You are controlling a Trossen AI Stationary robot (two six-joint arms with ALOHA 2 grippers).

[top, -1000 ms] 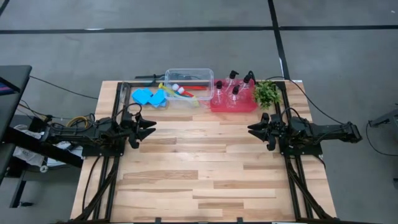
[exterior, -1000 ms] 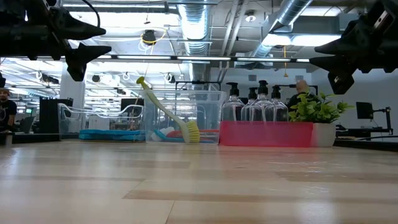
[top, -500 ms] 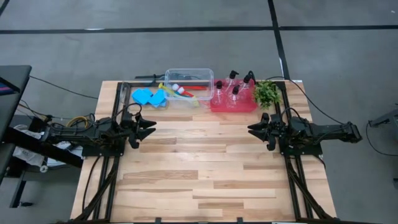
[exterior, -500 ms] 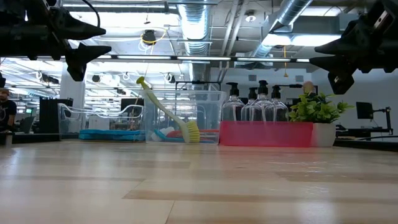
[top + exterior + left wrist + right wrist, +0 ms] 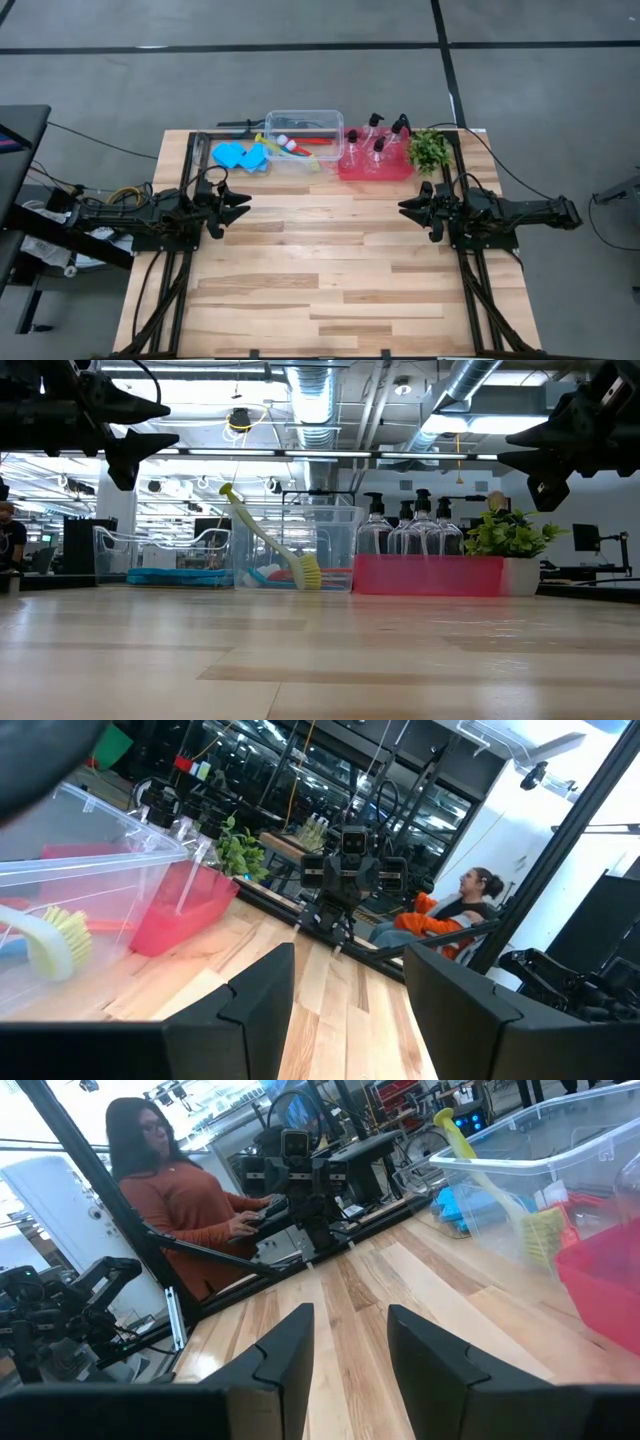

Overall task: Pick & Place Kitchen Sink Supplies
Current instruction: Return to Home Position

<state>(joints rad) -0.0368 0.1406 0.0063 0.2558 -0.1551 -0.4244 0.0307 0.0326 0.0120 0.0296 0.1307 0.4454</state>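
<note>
The left claw (image 5: 238,207) is hovering above the table (image 5: 330,270), in front of the tub (image 5: 304,112) and off to its left. Its fingers are spreading wide and gripping nothing. The right claw (image 5: 408,208) is hanging in front of the tub and off to its right, facing the left one, its fingers likewise parted and touching nothing.

The yellow-green brush (image 5: 262,540) is leaning inside the tub, its handle poking up over the rim, and a red brush (image 5: 312,141) is lying in there too. The sponges (image 5: 240,155) are sitting just left of the tub, in a second clear bin (image 5: 110,550). The bottles (image 5: 420,530) are standing in the red tray (image 5: 425,575), just right of the tub, and the plant (image 5: 428,150) is standing just right of the tray. Nothing is lying between the claws and the tub. A person (image 5: 190,1200) is sitting beyond the table.
</note>
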